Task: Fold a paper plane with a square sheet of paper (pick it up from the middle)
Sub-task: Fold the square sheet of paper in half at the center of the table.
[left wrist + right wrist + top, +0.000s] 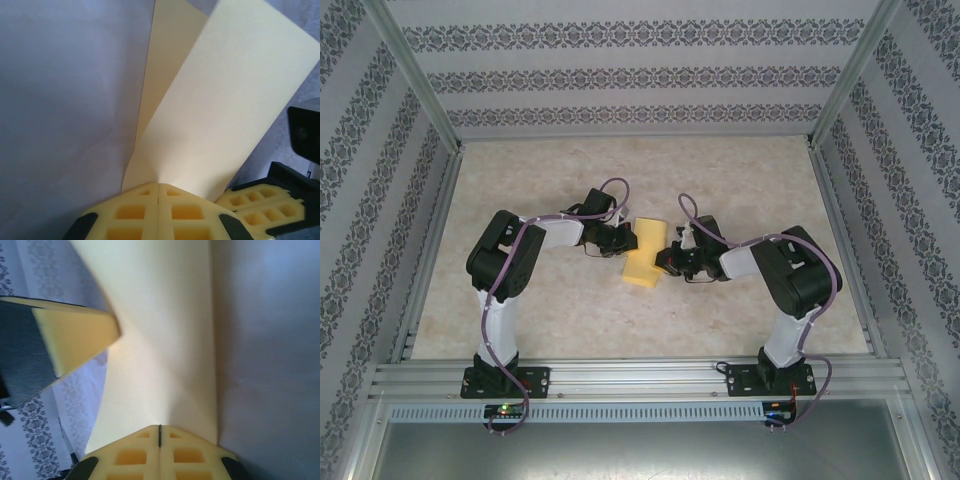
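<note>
Patterned wallpaper closes three sides of the beige table (750,190). Over the table's middle is the sheet (642,258), already folded double, its two layers visible in the left wrist view. Left jaws are pressed together on one edge and right jaws are pressed together on the opposite edge, so each pinches the paper. I think this two-sided hold serves to align the layers and to stretch the thin paper, ready for the next crease.

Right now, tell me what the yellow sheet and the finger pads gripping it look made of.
The square sheet of paper: thin matte paper, judging by its crisp fold and soft curl. The finger pads: matte yellow plastic or rubber, perhaps, with moulded square pockets.
</note>
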`<state>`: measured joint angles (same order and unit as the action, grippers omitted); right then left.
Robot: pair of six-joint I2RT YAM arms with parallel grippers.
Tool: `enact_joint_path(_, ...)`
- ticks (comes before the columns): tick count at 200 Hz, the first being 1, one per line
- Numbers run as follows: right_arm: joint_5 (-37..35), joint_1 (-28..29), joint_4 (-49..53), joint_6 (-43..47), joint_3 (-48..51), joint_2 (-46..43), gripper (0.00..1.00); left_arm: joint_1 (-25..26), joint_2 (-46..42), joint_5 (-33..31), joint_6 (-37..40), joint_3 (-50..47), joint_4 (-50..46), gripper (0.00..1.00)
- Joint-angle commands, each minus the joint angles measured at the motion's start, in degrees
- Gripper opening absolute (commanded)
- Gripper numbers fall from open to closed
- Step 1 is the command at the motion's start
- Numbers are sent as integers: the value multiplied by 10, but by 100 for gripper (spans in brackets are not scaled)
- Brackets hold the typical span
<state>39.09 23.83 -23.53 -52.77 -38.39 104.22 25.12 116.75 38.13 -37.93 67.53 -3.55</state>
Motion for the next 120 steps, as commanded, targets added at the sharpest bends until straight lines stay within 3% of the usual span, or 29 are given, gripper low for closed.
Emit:
enact_joint_path(1, -6, 2, 8, 21, 17, 21, 0, 7, 24, -34, 9, -13, -38, 0)
enact_joint_path(79, -2, 9, 54, 20, -13, -57, 0, 7, 28, -36, 14, -9, -45, 0)
enact_joint_path(120, -3, 20, 28, -1, -7, -46, 0, 8, 30, -34, 13, -6, -45, 0)
